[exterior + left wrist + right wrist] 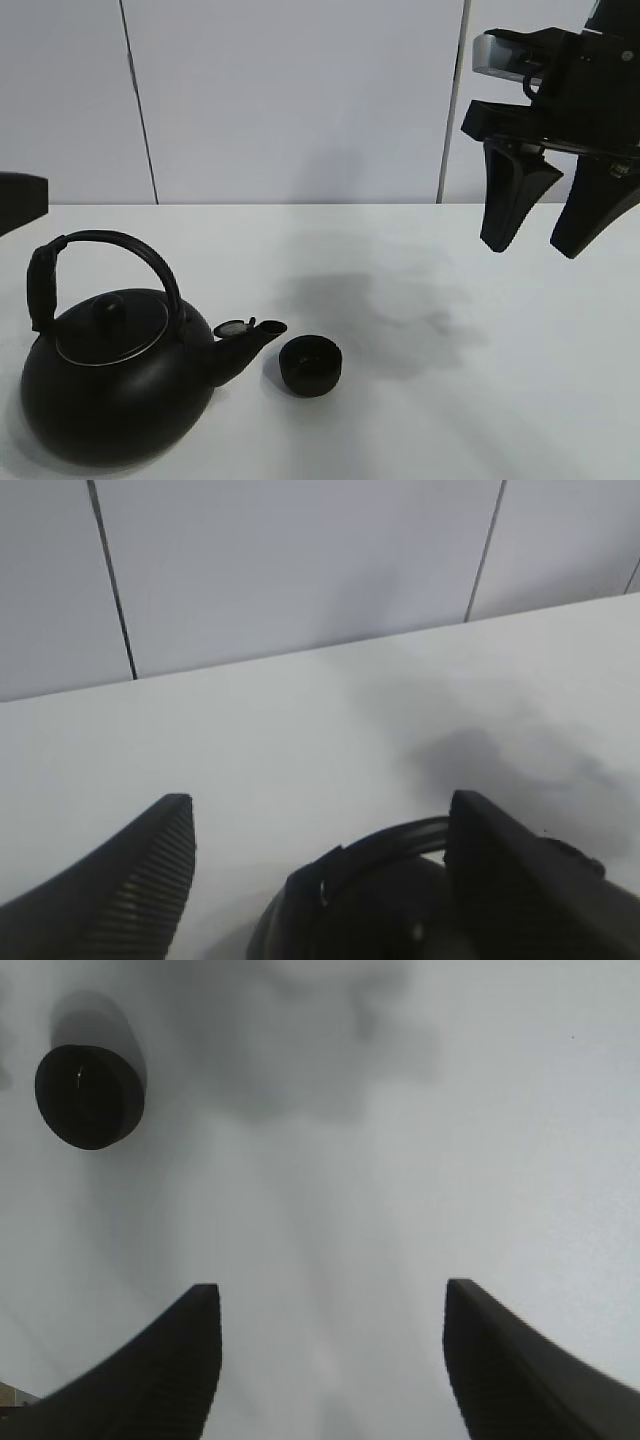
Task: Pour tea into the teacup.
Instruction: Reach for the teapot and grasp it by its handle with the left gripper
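The small black teacup (pixel 310 365) stands on the white table just in front of the spout (pixel 252 335) of the big black kettle (pixel 110 400). High above the table at the right, my right gripper (pixel 532 248) hangs open and empty. In its wrist view the right gripper (pixel 330 1288) has the teacup (pixel 88 1095) well off to one side of it. My left gripper (pixel 320 800) is open above the kettle's arched handle (pixel 390 845), which shows between its fingers without touching them. In the high view only a dark part of the left arm (pixel 20 200) shows at the left edge.
The white table (pixel 430 400) runs back to a pale panelled wall (pixel 300 100). Soft shadows lie on the table right of the teacup.
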Available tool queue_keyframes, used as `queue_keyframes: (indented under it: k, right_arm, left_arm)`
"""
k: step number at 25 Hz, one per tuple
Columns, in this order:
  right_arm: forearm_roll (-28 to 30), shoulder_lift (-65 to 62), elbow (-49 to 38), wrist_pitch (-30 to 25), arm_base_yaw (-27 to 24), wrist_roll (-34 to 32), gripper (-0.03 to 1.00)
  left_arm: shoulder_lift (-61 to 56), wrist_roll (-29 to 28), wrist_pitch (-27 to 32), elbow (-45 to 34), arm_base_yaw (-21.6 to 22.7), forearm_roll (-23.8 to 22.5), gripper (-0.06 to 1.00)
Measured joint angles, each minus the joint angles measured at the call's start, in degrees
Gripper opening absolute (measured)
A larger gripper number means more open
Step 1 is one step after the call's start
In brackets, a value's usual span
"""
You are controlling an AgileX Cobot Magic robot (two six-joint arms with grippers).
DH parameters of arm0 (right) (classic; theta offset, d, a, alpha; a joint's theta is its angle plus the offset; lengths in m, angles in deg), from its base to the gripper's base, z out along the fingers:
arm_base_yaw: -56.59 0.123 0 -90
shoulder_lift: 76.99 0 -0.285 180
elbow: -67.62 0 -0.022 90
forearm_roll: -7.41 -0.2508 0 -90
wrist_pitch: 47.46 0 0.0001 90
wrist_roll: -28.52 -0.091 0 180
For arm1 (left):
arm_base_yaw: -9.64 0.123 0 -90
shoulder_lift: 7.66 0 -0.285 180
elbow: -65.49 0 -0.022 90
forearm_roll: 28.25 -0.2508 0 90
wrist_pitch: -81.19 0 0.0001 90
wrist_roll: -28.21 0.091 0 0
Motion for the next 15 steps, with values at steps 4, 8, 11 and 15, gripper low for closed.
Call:
queue_keyframes:
  k: [4, 8, 11, 15]
  right_arm:
    - [0.0, 0.0, 0.0, 0.1, 0.0, 0.0, 0.44]
    - [0.0, 0.0, 0.0, 0.1, 0.0, 0.0, 0.44]
    - [0.0, 0.0, 0.0, 0.2, 0.0, 0.0, 0.44]
    - [0.0, 0.0, 0.0, 0.2, 0.0, 0.0, 0.44]
  left_arm:
    - [0.6, 0.0, -1.1, -2.5, 0.0, 0.0, 0.51]
    - [3.5, 0.0, -3.3, -3.7, 0.0, 0.0, 0.51]
    - [6.9, -0.5, -5.9, -3.7, 0.0, -0.7, 0.51]
    - [12.9, -3.0, -11.4, -3.7, 0.0, -2.7, 0.51]
